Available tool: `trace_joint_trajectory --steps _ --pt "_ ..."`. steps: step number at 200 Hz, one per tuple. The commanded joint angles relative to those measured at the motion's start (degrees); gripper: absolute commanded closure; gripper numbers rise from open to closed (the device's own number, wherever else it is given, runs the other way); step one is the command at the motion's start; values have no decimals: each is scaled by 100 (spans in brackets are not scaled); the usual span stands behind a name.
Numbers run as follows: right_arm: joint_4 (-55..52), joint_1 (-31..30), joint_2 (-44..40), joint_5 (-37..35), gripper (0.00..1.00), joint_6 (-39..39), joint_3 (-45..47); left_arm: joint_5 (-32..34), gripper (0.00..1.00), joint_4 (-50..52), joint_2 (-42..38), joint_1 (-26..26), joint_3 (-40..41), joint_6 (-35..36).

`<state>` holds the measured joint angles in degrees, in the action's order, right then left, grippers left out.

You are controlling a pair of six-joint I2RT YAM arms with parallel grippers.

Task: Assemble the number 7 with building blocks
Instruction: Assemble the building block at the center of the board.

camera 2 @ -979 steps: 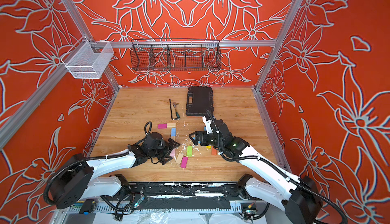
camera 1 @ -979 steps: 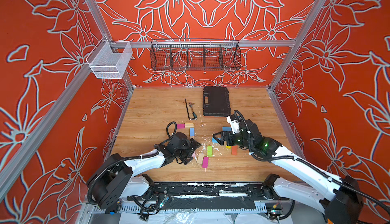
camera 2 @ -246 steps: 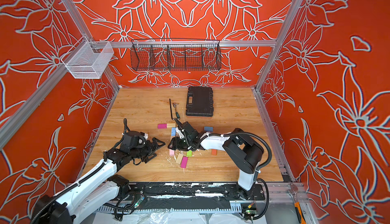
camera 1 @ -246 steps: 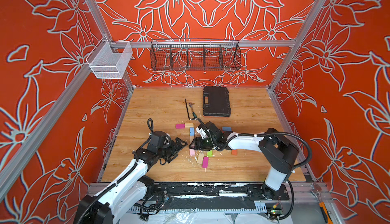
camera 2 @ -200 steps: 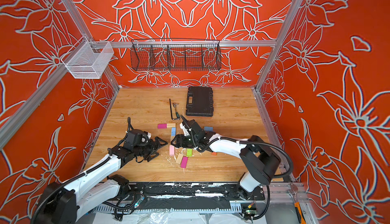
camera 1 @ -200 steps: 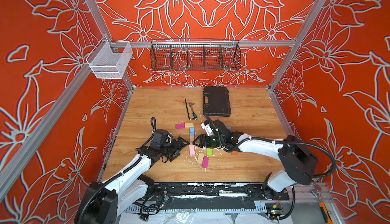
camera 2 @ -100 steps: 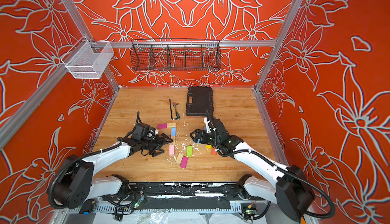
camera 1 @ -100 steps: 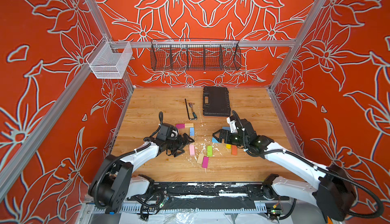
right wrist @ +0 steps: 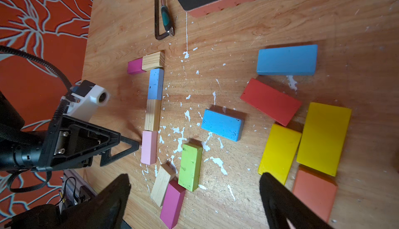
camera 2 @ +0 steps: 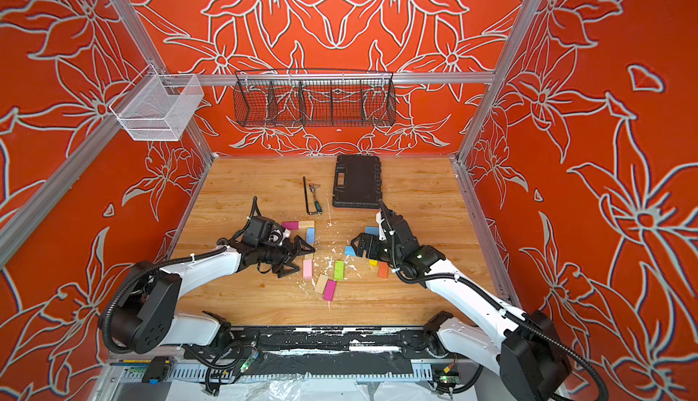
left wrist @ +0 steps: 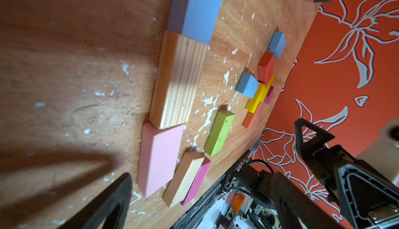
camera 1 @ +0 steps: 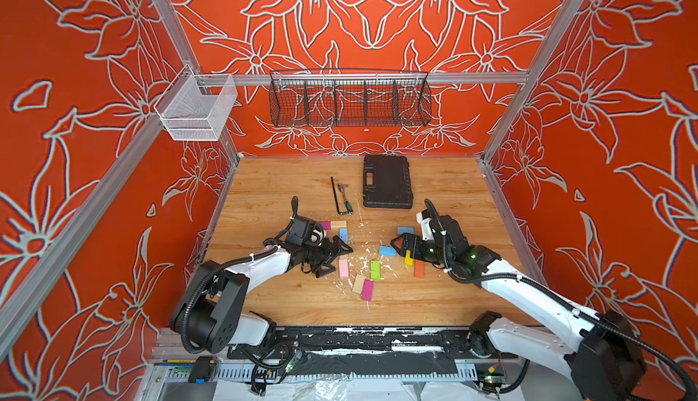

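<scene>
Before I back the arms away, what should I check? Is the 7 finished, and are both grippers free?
1. Top bar: magenta block and top wooden block end to end: ok.
2. Stem: blue block, middle wooden block and pink block in a line: ok, pink slightly offset.
3. Grip, left gripper: open, holding nothing: ok.
4. Its fingertip clear of the pink block: cannot tell; it sits right at the block's edge.
5. Grip, right gripper: open, empty: ok.
6. Spare green block and loose wooden block apart from the stem: ok.
</scene>
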<state>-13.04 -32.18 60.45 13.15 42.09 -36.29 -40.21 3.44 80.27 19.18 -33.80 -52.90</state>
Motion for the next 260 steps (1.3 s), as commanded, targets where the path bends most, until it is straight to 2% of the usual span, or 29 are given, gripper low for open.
trace_joint_trajectory --steps 1,260 --pt "19 33 65 104 4 35 35 -75 2 31 128 24 -108 95" --pt "361 74 512 319 5 112 135 -154 2 -22 887 33 -364 320"
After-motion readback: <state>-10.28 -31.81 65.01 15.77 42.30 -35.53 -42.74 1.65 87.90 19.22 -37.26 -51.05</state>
